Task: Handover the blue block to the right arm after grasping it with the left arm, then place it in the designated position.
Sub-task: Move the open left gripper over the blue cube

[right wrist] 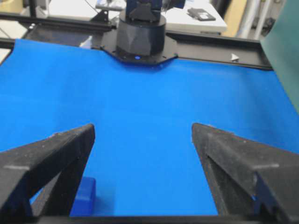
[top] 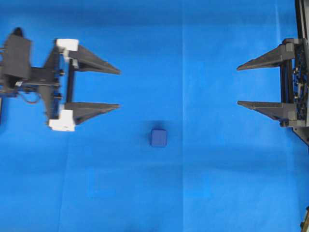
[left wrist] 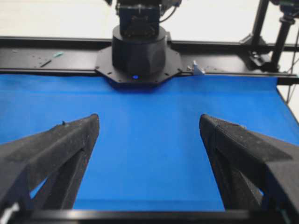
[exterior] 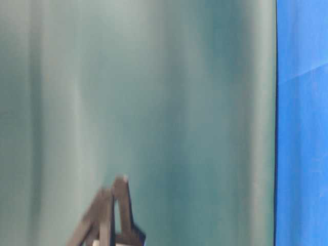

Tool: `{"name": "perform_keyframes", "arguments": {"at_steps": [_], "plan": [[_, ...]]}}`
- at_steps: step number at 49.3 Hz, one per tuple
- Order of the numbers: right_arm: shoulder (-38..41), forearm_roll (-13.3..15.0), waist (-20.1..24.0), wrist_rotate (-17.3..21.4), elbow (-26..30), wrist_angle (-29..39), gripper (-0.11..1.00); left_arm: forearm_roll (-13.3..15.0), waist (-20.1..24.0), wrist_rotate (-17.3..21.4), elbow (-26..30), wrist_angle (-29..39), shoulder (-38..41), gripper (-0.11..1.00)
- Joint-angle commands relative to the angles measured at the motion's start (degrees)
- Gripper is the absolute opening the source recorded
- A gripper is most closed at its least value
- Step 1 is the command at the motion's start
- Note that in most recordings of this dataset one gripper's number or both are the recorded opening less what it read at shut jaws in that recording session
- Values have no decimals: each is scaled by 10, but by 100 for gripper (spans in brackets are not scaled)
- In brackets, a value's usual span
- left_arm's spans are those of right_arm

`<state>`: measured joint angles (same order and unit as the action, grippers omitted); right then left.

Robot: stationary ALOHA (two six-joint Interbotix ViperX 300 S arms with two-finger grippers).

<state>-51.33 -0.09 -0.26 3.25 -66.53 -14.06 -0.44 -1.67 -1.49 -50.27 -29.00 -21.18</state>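
Observation:
The blue block (top: 158,137) lies on the blue cloth just left of the middle, a little toward the front. My left gripper (top: 118,88) hangs at the left with its white brackets, open and empty, tips pointing right; the block sits to the right of its lower fingertip and further front. At the right edge my right gripper (top: 238,85) stands open and empty, tips pointing left. The right wrist view catches part of the blue block (right wrist: 85,196) beside its left finger (right wrist: 56,158). In the left wrist view only cloth lies between the open left gripper (left wrist: 149,122) fingers.
A black arm base (left wrist: 138,49) stands at the cloth's far edge in the left wrist view, another arm base (right wrist: 140,35) in the right wrist view. A teal-green curtain (exterior: 154,102) fills the table-level view, with a dark fingertip (exterior: 120,184) at its bottom.

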Motion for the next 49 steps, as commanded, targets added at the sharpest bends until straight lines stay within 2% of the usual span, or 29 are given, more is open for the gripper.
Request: {"name": "perform_keyframes", "arguments": {"at_steps": [1,30,49], "plan": [[4,-1,-2,1,16,-6,97,-1,-9,2,47,1,28,91],[10,2,-2,-1,14,-6,97,-1,-25,1,240,116,190,91],[18,2,-2,-3,13,-6,97,-1,-26,-5,296,224,221,91]]}}
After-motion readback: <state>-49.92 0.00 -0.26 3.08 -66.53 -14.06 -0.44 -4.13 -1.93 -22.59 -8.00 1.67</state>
